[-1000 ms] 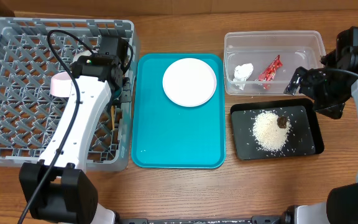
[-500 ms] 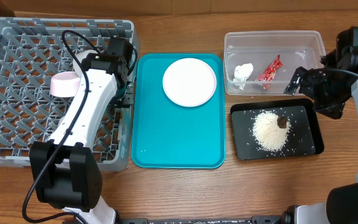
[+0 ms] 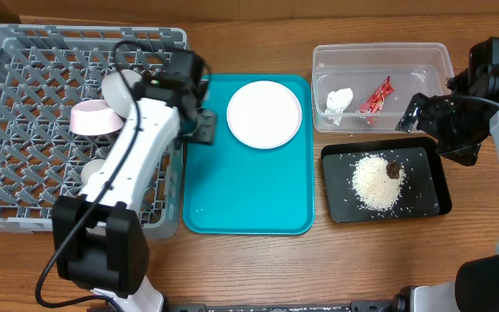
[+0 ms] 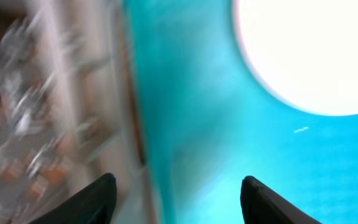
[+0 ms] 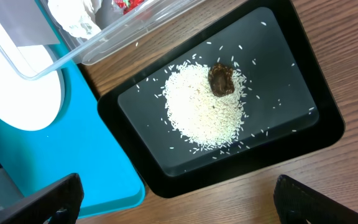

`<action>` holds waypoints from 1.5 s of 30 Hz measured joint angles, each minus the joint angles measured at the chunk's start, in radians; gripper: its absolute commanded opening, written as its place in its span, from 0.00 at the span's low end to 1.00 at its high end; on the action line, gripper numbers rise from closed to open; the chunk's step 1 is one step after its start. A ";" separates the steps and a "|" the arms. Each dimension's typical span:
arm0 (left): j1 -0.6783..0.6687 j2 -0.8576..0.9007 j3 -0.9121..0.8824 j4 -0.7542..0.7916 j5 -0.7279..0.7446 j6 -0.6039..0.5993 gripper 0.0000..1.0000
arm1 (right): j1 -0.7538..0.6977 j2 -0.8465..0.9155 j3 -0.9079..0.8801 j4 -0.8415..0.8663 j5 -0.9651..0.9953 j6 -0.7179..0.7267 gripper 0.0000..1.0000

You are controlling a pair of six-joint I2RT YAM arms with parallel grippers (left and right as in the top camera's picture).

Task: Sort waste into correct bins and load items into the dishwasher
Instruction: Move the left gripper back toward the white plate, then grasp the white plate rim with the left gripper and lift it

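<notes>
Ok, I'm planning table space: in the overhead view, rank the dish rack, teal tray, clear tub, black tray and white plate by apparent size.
1. dish rack, largest
2. teal tray
3. clear tub and black tray: look about alike, not ranked
4. white plate, smallest

Your left hand point(image 3: 203, 126) has swung off the dish rack point(image 3: 24, 78) and now hangs over the teal tray's point(image 3: 249, 191) left edge, fingers parted. Behind it, the white bowl point(image 3: 115, 87) and white cup point(image 3: 93, 171) have come into view.
</notes>
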 measured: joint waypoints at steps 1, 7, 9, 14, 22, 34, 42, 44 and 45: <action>-0.021 0.000 0.000 0.031 0.009 0.018 0.70 | 0.000 0.000 0.000 0.000 0.000 0.000 1.00; -0.161 0.013 0.000 0.214 0.043 0.147 0.78 | 0.000 0.000 0.000 -0.001 0.000 0.000 1.00; -0.198 0.030 0.001 0.251 0.052 0.180 0.80 | 0.000 0.000 0.000 0.000 0.000 0.000 1.00; -0.260 0.106 0.001 0.307 0.065 0.227 0.81 | 0.000 0.000 0.000 0.000 0.000 0.000 1.00; -0.272 0.256 0.001 0.282 0.069 0.248 0.76 | 0.000 0.000 0.000 0.000 0.000 0.000 1.00; -0.272 0.299 0.013 0.149 0.063 0.265 0.22 | 0.000 0.000 0.000 0.002 0.000 0.000 1.00; -0.274 0.299 0.029 0.148 0.057 0.267 0.04 | 0.000 0.000 0.000 0.003 0.000 0.000 1.00; -0.275 0.299 0.037 0.138 0.054 0.255 0.04 | 0.000 0.000 0.000 0.002 0.000 0.000 1.00; -0.275 0.299 0.046 0.129 0.053 0.245 0.04 | 0.000 0.000 0.000 0.002 0.000 0.000 1.00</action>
